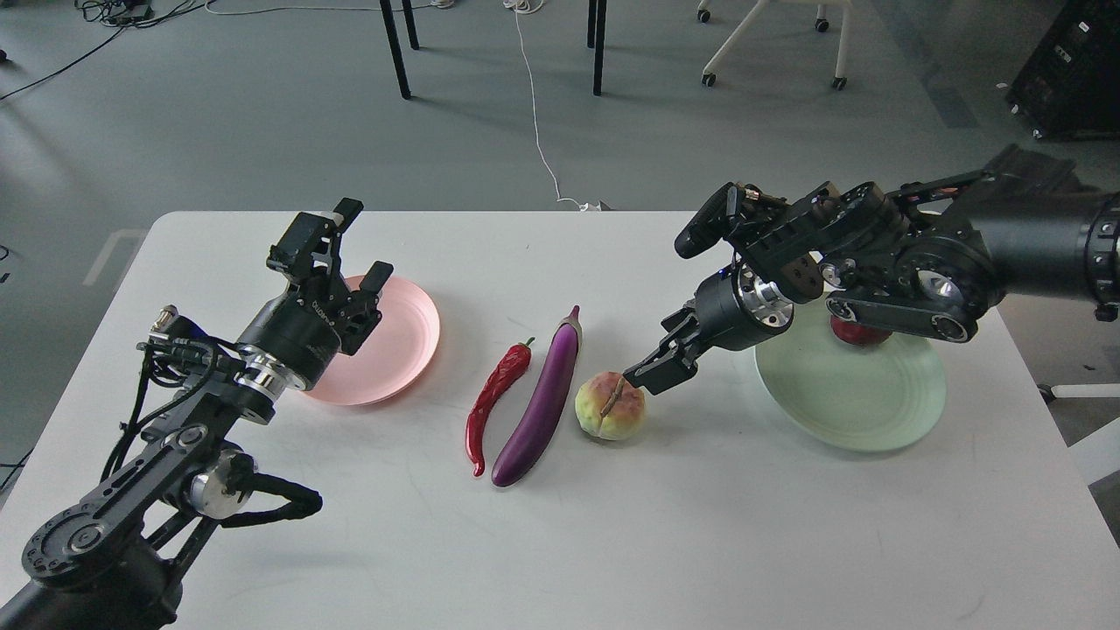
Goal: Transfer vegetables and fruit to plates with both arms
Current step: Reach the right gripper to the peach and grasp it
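Note:
The purple eggplant (542,398) and the red chili (492,398) lie side by side at the table's middle, with the peach (610,406) just right of them. The pomegranate (853,331) rests on the pale green plate (853,398), mostly hidden behind my right arm. My right gripper (654,367) is open and empty, its fingertips just right of and above the peach. My left gripper (354,254) is open and empty, held above the pink plate (398,346).
The white table (612,534) ends close behind the plates. Beyond its far edge are black table legs (395,48), a white cable (535,114) on the floor and a chair base (770,39). A dark cabinet (1072,70) stands at the far right.

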Robot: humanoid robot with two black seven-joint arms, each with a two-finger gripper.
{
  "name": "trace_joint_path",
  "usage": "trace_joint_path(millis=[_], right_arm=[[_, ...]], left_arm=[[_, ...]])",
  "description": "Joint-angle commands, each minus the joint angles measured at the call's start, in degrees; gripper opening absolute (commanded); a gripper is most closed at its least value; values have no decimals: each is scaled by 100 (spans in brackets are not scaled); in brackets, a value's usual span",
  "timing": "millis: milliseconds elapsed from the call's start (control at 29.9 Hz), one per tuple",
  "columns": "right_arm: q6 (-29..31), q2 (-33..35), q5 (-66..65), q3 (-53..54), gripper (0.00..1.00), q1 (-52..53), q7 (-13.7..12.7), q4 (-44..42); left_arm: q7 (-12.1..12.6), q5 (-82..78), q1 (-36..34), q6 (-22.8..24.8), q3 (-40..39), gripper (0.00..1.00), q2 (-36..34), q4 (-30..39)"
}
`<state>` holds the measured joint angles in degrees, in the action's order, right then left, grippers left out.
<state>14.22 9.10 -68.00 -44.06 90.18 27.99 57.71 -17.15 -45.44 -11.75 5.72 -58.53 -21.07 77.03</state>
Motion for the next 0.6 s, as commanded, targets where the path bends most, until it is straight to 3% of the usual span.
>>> trace_joint_path(millis=[0, 568], right_arm=[[-7, -268, 6, -7, 95, -149, 1, -242], [-24, -910, 24, -85, 94, -510, 1, -823]], left_arm=[[1, 0, 24, 0, -9, 98, -38, 5], [1, 0, 24, 0, -18, 98, -108, 5]])
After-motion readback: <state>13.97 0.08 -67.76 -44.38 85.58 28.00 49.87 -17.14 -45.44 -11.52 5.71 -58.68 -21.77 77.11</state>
